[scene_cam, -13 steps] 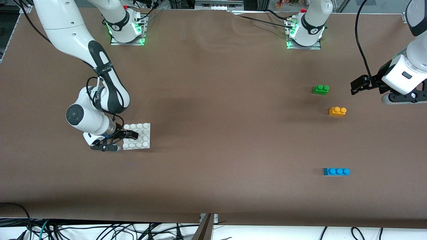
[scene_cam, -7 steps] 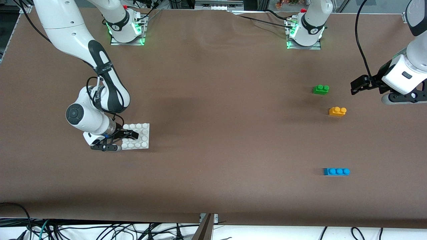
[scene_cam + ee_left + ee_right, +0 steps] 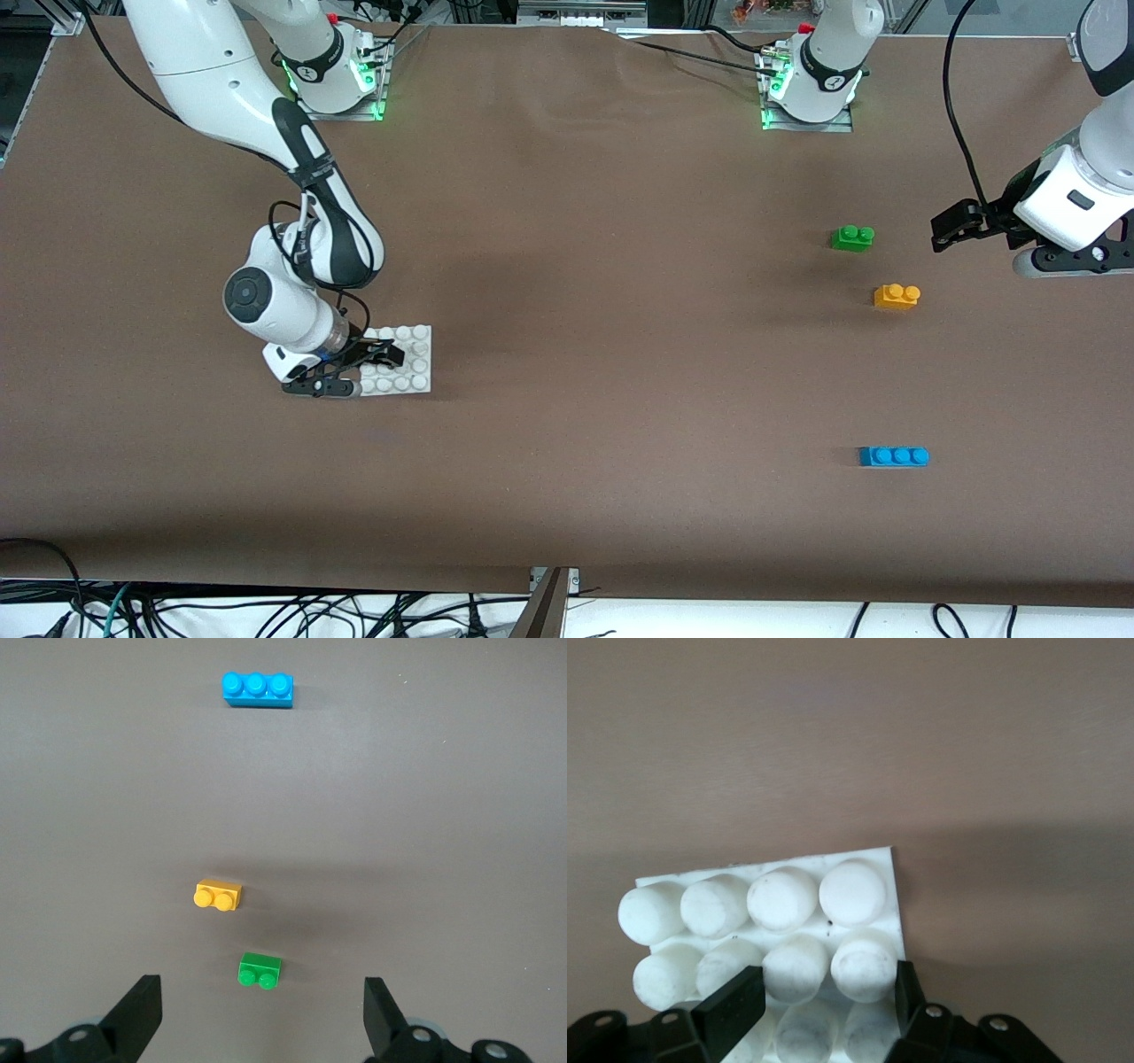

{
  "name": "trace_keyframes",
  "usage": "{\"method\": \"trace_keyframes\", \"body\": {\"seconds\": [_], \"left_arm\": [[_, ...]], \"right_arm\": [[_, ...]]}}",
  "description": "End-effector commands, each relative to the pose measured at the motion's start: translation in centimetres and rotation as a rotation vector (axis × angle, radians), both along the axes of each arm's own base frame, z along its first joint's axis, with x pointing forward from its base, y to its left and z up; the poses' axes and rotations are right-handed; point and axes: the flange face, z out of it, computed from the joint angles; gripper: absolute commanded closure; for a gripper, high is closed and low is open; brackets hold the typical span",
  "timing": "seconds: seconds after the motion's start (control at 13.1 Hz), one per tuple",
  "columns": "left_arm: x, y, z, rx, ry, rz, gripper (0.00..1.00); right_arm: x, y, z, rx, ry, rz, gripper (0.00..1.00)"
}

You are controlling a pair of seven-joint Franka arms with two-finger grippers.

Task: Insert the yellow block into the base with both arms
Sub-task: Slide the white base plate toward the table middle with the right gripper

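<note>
The table [image 3: 602, 354] carries a brown cover. On it lie the base [image 3: 409, 363], the green brick [image 3: 852, 237], the yellow block [image 3: 896, 296] and the blue brick [image 3: 894, 456].

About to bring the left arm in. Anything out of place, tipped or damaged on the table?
Nothing stands out. The right gripper is shut on the base; the yellow block, green brick and blue brick sit upright and apart. The left gripper waits open.

White arms [image 3: 221, 80], dark joints, black fingers [image 3: 390, 353]
</note>
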Motion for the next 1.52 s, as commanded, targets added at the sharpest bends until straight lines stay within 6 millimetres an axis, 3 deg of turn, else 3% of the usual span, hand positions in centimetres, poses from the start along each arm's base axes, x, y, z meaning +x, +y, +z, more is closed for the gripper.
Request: {"method": "trace_keyframes", "body": {"seconds": [0.0,0.53,0.76,1.07,1.45], "left_arm": [[-0.1,-0.2,0.8,-0.021,0.001,0.006,0.00],[-0.1,-0.2,0.8,-0.021,0.003,0.006,0.00],[-0.1,-0.2,0.8,-0.020,0.003,0.008,0.00],[-0.1,-0.2,0.8,-0.021,0.003,0.006,0.00],[-0.1,-0.2,0.8,-0.021,0.003,0.006,0.00]], "right_arm": [[-0.8,3.2,-0.8,0.011,-0.022,-0.042,0.39],[-1.6,12.0,-1.8,0.028,-0.038,-0.053,0.39],[-3.0,18.7,-2.7,0.043,-0.042,-0.063,0.39],[-4.3,25.4,-3.5,0.066,-0.056,-0.114,0.39],[-6.6,30.5,-3.4,0.093,-0.058,-0.122,0.39]]}}
